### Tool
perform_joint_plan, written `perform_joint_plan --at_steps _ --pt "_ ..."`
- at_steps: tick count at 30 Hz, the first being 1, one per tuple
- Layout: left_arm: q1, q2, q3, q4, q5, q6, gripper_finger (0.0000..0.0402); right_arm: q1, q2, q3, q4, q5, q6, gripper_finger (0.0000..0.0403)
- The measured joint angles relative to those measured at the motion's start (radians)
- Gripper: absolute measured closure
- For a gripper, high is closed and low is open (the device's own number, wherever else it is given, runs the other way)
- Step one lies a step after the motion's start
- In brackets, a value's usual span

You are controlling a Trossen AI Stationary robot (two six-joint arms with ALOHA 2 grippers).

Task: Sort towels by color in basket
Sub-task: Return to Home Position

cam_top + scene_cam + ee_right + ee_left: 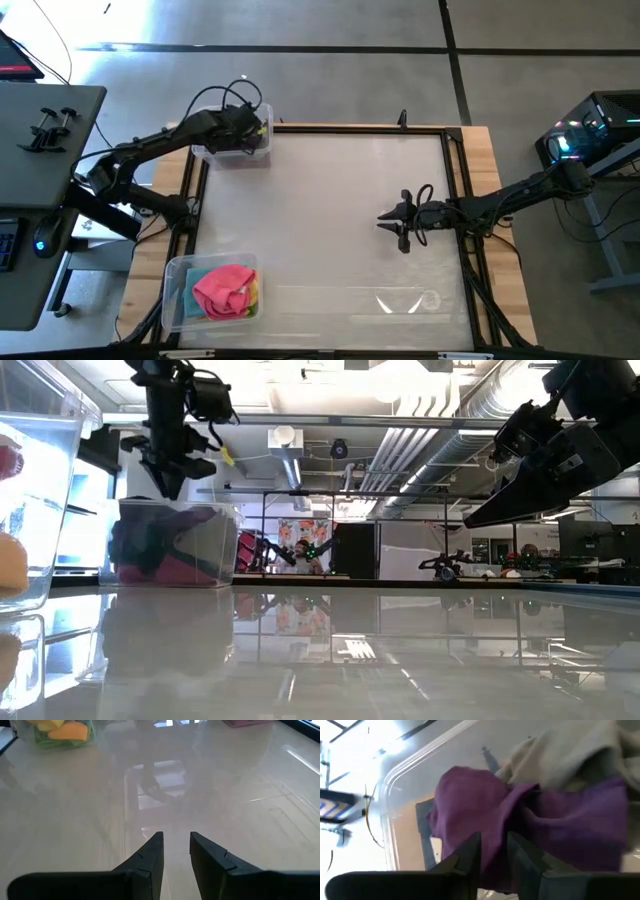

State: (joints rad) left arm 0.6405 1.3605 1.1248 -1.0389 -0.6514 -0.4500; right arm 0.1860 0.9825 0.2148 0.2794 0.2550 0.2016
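Observation:
My left gripper (252, 128) hangs over the clear bin (232, 155) at the table's far left corner, with its fingers close together. In the low view its tips (170, 488) stand just above the bin's rim (180, 503), and nothing hangs from them. In that bin a purple towel (470, 805) lies below the fingers, with a grey towel (560, 755) beside it. Dark and magenta cloth (165, 550) shows through the bin's wall. My right gripper (385, 221) hovers partly open over bare table right of centre (176, 836). A pink towel (225, 285) lies on top in the near-left bin.
The near-left clear bin (175, 290) also holds yellow, lime and light blue cloth; orange and yellow cloth shows in it in the right wrist view (62, 730). A clear flat piece (400, 300) lies near the table's near edge. A raised frame (455, 200) borders the table.

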Motion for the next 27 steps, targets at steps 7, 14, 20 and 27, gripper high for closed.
perform_joint_plan --at_steps 7,14,20,27 --pt "-0.130 -0.008 0.000 0.124 0.005 0.020 0.0285 -0.003 0.000 0.000 0.005 0.001 0.002 0.0314" --pt "-0.320 -0.007 0.000 0.292 0.020 0.037 0.0282 -0.002 0.000 0.000 0.040 0.022 0.008 0.0314" --pt "-0.505 0.035 0.000 0.368 0.019 -0.072 0.0282 0.007 0.000 0.000 0.062 0.023 0.029 0.0312" --pt "-0.728 0.194 0.000 0.658 0.021 -0.034 0.0282 0.007 -0.054 -0.001 0.013 0.064 0.028 0.0312"
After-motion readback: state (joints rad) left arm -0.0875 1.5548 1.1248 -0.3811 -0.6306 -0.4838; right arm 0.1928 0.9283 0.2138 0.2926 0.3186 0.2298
